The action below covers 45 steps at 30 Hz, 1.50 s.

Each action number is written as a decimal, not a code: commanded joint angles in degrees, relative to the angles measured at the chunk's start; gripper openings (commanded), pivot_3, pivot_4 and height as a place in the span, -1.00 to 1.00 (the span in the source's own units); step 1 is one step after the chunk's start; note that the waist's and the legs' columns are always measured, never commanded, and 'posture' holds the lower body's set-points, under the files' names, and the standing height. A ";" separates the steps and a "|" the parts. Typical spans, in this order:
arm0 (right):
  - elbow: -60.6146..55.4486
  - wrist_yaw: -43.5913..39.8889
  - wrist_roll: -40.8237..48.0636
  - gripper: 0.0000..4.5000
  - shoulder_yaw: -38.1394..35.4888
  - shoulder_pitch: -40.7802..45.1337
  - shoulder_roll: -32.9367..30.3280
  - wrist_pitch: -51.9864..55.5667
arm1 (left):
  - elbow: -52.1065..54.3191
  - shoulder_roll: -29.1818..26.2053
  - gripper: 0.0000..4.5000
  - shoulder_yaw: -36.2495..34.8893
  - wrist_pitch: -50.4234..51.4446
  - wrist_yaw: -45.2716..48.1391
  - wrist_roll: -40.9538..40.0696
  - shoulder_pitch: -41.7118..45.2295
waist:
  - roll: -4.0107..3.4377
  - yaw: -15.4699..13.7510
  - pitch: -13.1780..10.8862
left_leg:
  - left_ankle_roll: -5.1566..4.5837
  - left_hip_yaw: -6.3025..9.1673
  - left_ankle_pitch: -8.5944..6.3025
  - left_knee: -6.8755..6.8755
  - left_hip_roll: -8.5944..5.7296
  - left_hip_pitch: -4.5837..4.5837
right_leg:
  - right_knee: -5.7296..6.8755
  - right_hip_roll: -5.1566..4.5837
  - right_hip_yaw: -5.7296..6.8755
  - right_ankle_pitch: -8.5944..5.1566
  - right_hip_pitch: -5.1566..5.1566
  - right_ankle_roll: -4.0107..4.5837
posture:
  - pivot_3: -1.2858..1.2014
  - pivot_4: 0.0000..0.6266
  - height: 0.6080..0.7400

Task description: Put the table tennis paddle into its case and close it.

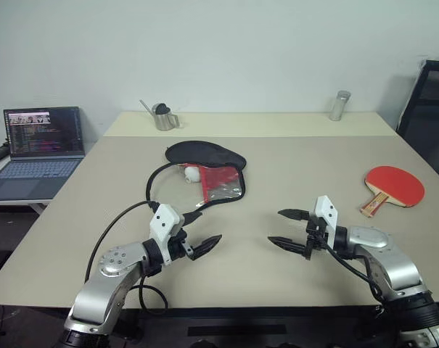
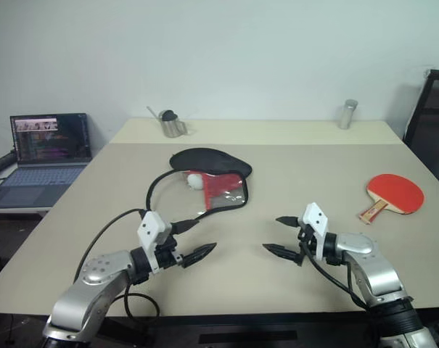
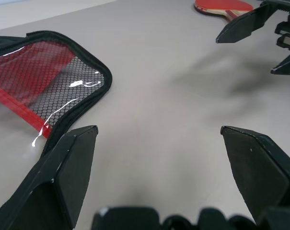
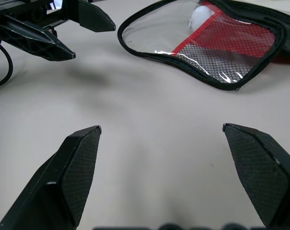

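Lying flat on the beige table (image 1: 277, 156), the paddle (image 1: 395, 185) rests near the right edge, red face up and its handle pointing back toward the robot. It sits well to the outer side of the right gripper (image 1: 288, 228) and a little farther from the robot, untouched. That gripper hovers over bare tabletop with its two black fingers spread wide and nothing between them, pointing inward toward the left gripper (image 1: 201, 233).

The left gripper's fingers are likewise spread apart and empty, aimed toward the right one across a gap of bare table. The case (image 1: 208, 174) lies unzipped just beyond the left gripper, nearer the table's middle: its black back is folded away toward the wall, while a red mesh and clear panel with a black zip rim faces the robot. A white ping-pong ball (image 1: 192, 173) sits inside, against the red part.

A laptop (image 1: 38, 148) stands open on a side desk to the left, and a small metal watering can (image 1: 163, 116) and a metal cylinder (image 1: 339, 105) stand at the far edge.
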State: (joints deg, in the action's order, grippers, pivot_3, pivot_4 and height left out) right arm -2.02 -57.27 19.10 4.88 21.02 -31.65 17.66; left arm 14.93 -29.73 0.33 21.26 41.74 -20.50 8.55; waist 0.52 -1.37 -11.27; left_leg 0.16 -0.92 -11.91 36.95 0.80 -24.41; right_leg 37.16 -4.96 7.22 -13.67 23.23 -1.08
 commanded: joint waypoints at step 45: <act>-11.75 0.36 7.53 0.99 -1.83 11.23 -1.95 9.88 | -10.14 -0.99 1.00 -25.24 15.27 -18.81 -11.98 9.83 | 0.20 -0.11 -0.01 | -0.01 -0.15 0.00 0.05 0.01 0.05 | -0.02 0.03 -0.17 0.17 0.00 -0.04 | 0.03 -0.52 1.00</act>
State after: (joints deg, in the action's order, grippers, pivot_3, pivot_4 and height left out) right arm -12.17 -57.26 25.94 3.53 31.10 -33.67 28.05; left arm 5.10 -30.32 -23.07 36.27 24.42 -32.50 17.09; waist 0.72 -1.47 -11.28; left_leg 0.15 -1.08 -11.91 37.00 0.82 -24.36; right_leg 37.14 -4.93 7.05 -13.49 23.24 -1.13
